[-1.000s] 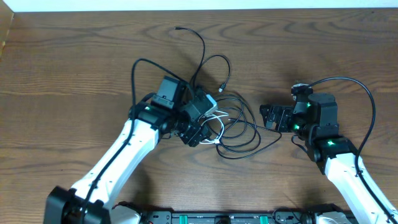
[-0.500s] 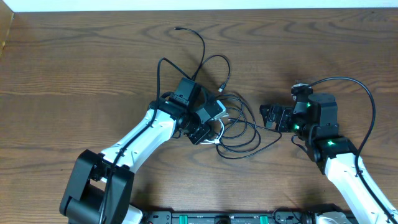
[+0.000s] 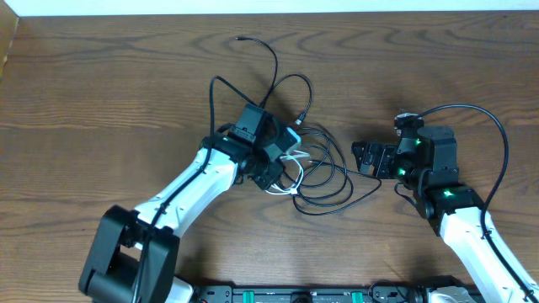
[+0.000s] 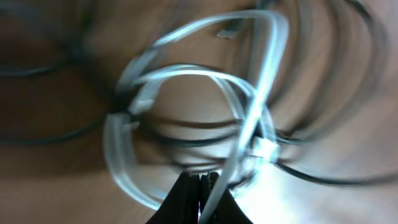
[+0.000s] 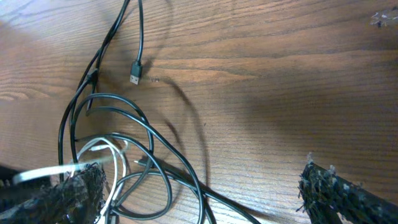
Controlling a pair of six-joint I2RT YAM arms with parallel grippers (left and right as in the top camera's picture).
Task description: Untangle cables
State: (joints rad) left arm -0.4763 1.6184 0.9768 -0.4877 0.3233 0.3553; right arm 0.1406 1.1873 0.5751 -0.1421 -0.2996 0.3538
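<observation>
The cables lie in a small tangle at the table's middle. The thin black cable runs in several loops, with one end stretched toward the back. The shorter white cable curls at the tangle's left side. My left gripper sits on that side, shut on a strand of the white cable that passes between its fingertips. My right gripper hangs open just right of the tangle. In its wrist view black loops lie between its jaws without touching either finger.
A black plug end lies loose on the wood behind the loops. Thicker black arm cables arch over the left arm and the right arm. The table's back edge runs along the top.
My left gripper has shifted right into the tangle and closed on the white cable. The right arm and its open jaws have not moved.
</observation>
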